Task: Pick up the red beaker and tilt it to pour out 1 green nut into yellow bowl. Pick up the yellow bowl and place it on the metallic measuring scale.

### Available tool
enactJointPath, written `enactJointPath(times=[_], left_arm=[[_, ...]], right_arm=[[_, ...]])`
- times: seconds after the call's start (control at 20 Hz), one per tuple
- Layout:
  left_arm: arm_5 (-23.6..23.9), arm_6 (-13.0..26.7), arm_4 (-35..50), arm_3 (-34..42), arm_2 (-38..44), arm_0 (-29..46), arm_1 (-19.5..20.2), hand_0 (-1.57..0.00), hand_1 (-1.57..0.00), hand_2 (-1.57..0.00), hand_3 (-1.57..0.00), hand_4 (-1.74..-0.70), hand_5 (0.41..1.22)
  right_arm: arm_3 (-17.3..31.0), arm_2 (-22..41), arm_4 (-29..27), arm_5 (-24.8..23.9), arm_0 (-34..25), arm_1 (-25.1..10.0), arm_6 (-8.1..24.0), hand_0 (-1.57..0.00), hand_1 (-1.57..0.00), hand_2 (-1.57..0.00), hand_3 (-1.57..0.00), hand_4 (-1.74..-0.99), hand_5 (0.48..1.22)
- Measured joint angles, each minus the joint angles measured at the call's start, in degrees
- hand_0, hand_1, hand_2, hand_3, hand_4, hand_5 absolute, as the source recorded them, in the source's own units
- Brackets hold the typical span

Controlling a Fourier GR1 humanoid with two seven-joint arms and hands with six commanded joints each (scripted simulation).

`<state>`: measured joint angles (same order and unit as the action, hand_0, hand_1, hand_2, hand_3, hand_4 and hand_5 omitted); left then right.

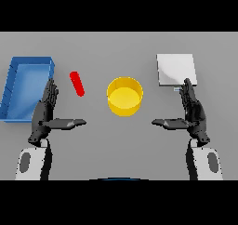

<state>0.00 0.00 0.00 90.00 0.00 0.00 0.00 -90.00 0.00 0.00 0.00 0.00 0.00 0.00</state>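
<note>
The red beaker (77, 83) stands upright on the table as a narrow red cylinder, left of centre. A yellow bowl (124, 95) stands at the middle, and I see nothing inside it. The metallic measuring scale (175, 69) is a pale square plate at the back right. My left hand (45, 112) is open at the lower left, fingers straight and thumb pointing inward, just left of the beaker and apart from it. My right hand (193, 111) is open at the lower right, its fingertips near the scale's front edge. No green nut shows.
A blue tray (15, 77) with raised walls sits at the far left, just behind my left hand. Grey table surface (121, 140) lies between the two hands in front of the bowl.
</note>
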Motion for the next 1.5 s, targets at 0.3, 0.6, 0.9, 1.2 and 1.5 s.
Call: enactJointPath(times=[0.3, 0.6, 0.9, 1.2, 1.5], left_arm=[[-0.1, -1.0, -0.3, 0.6, -0.7, 0.8, -0.5, 0.00, 0.00, 0.00, 0.00, -1.14, 0.660], [-1.6, 1.5, -7.4, 12.3, -6.8, 7.8, 4.3, 0.00, 0.00, 0.00, 0.00, -1.14, 0.655], [-2.1, 5.9, -7.4, 6.4, -5.6, 2.5, 4.8, 0.00, 0.00, 0.00, 0.00, -1.14, 0.643], [-2.0, 3.3, -7.4, -7.3, -2.7, -7.5, 4.7, 0.00, 0.00, 0.00, 0.00, -1.18, 0.640], [-2.6, -0.8, -7.6, -17.7, -0.9, -15.7, 4.8, 0.00, 0.00, 0.00, 0.00, -1.20, 0.651]], right_arm=[[-0.3, 1.2, 1.3, -0.9, 0.5, 1.2, -0.2, 0.00, 0.00, 0.00, 0.00, -1.071, 0.578], [-8.3, 8.4, 17.2, -4.5, 5.8, -3.4, -4.8, 0.00, 0.00, 0.00, 0.00, -1.103, 0.592], [-7.7, 8.0, 13.9, -2.1, 5.1, -3.1, -5.1, 0.00, 0.00, 0.00, 0.00, -1.189, 0.626], [-8.1, 7.6, 12.1, -1.1, 5.2, -3.0, -5.6, 0.00, 0.00, 0.00, 0.00, -1.225, 0.627], [-7.6, 7.6, 12.7, -1.3, 5.4, -3.2, -5.2, 0.00, 0.00, 0.00, 0.00, -1.222, 0.627]])
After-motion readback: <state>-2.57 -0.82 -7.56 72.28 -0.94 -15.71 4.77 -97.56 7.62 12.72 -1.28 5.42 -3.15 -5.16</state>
